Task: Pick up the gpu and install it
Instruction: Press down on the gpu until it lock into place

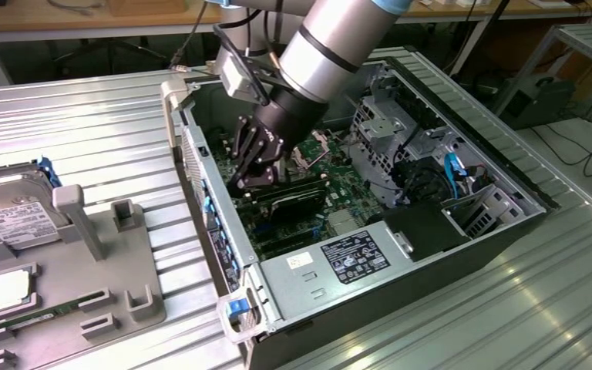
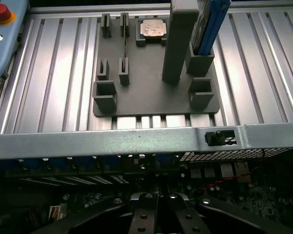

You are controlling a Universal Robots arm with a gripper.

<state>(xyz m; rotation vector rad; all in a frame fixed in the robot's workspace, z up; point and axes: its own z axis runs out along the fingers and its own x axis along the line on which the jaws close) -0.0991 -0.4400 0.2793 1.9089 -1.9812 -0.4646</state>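
One card is all I care about here, and I judge it to be the dark slab (image 1: pixel 294 202) standing low in the open computer case (image 1: pixel 502 181), just right of centre in the exterior view, over the green motherboard (image 1: pixel 327 166). The tool (image 1: pixel 252 182) sits directly at the slab's upper-left end with its fingers drawn fully together. From my seat I cannot tell whether they pinch the card's thin edge or only rest against it.

What I see of the gpu is a black, flat, rectangular face with a lighter strip along its top edge. Its circuit side and end bracket are hidden from me.

I would expect it to handle as a light, stiff board. It should be rigid enough to carry by one edge but fragile at the gold contacts and the small soldered parts, and unhappy with twisting. The safest hold, to my mind, is across the thickness at the long top edge near the middle, on the bare board or cooler shroud. That way a push goes straight down into the slot.

At lower left of the exterior view, the grey holder (image 1: pixel 121 304) on the bench (image 1: pixel 101 123) carries the hard drive (image 1: pixel 13 220).
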